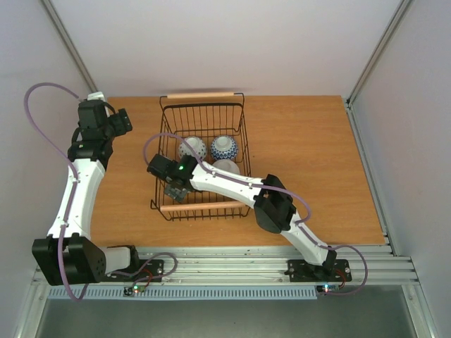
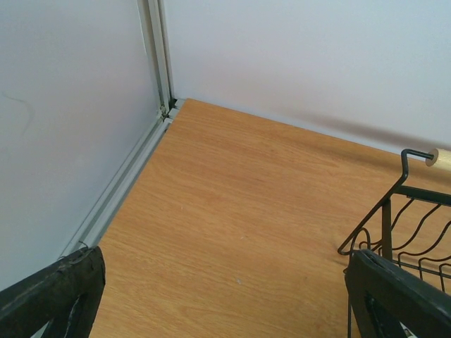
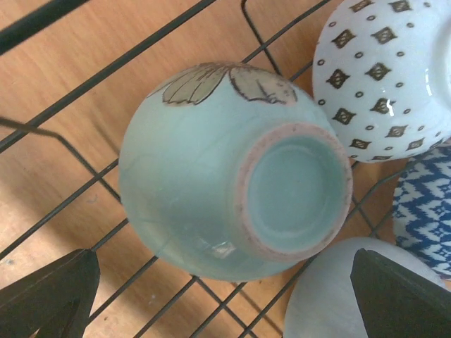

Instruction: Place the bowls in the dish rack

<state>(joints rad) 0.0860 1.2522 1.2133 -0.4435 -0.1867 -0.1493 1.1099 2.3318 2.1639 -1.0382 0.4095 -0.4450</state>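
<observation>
The table (image 1: 303, 162) is bare wood, and the dish rack (image 1: 204, 116) sits on it towards the far side, with a wooden handle at each end. My right arm reaches into the near left corner of the rack. My left arm is folded back at the far left of the table, well apart from the rack.

My left tool (image 1: 121, 121) is spread wide and grips nothing; it looks down on bare table, with the rack's corner just to one side. My right tool (image 1: 171, 184) is also released: its fingers stand wide on either side of the green bowl (image 3: 211, 190) and touch nothing.

That green bowl lies upside down and tilted on the rack's wire floor. Just beside it are a white bowl with dark diamonds (image 3: 380, 77), a blue patterned bowl (image 3: 426, 211) and a plain white bowl (image 3: 331, 303). I count four bowls, all inside the rack, and see none out on the table.

I judge them to be glazed ceramic: stiff, smooth enough to slip, fairly light, and easily chipped against the wire or each other. With one turned over like this, I would close across the round wall just above the rim, not on the small foot ring (image 3: 292, 190), which offers too little to hold.
</observation>
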